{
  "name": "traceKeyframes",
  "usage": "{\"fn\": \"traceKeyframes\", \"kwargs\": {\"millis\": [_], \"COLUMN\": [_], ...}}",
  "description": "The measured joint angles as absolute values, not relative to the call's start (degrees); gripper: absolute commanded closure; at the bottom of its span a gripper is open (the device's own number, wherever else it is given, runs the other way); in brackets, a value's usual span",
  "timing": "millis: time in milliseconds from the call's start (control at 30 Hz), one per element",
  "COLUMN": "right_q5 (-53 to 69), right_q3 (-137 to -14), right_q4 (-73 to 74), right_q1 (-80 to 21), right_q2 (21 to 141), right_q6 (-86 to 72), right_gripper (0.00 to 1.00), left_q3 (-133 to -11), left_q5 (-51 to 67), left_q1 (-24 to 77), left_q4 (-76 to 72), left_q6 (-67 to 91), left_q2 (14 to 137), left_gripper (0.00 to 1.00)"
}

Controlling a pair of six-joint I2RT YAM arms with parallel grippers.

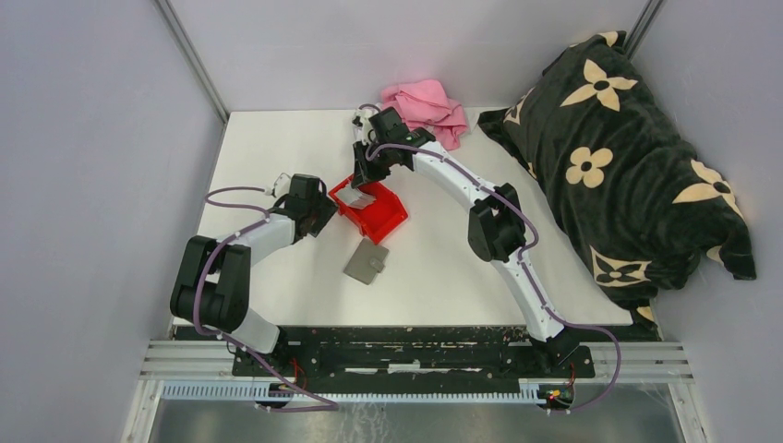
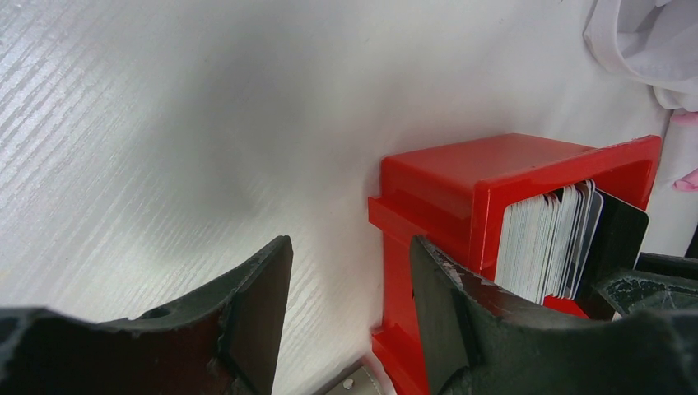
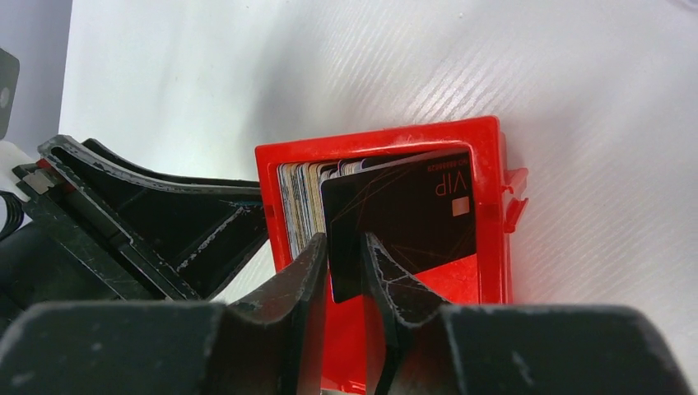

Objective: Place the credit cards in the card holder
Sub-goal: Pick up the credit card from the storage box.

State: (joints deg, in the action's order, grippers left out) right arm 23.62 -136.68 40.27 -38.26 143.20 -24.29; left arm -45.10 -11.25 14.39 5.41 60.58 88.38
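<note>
The red plastic bin (image 1: 392, 221) sits on the white table (image 1: 268, 148), and everything else is placed around it. Inside it, the stack of thin light grey credit cards (image 2: 543, 247) stands on edge, packed against one wall. A glossy black card (image 3: 411, 218) marked VIP leans at the open end of that stack.

The right gripper (image 3: 344, 247) reaches down into the bin, its jaws drawn narrow with one finger on each side of the black card's edge. I cannot tell whether the pads already press it. The stance suits taking the end card alone, since only that one has free space beside it.

The left gripper (image 2: 350, 255) stands at the bin's left wall, jaws wide and holding nothing. One finger is close against the red plastic, perhaps touching. That is probably to stop the light bin from sliding or tipping as a card is drawn out.

The flat dark grey folding card holder (image 1: 367, 262) lies on the table just beside the bin's near side. I can see no card in it, so the job looks barely begun.
</note>
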Motion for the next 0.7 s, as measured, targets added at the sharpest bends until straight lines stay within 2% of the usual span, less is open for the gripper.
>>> {"fn": "traceKeyframes", "kwargs": {"millis": [200, 367, 700], "right_q5": [20.8, 15.3, 5.5], "right_q3": [-136.9, -137.7, -134.7], "right_q4": [43.0, 46.8, 49.1], "right_q1": [-38.5, -39.1, -39.4], "right_q2": [141.9, 140.0, 136.6], "right_q6": [-22.8, -19.8, -16.2], "right_gripper": [0.83, 0.98, 0.99], "left_q3": [-45.1, -45.1, -45.1], "left_q5": [-10.3, -10.2, -10.1], "left_q1": [14.2, 14.2, 14.2], "left_q4": [4.8, 4.2, 4.1], "left_q6": [60.6, 60.5, 58.9], "left_q2": [88.4, 88.4, 86.1], "left_gripper": [0.38, 0.38, 0.36]}}
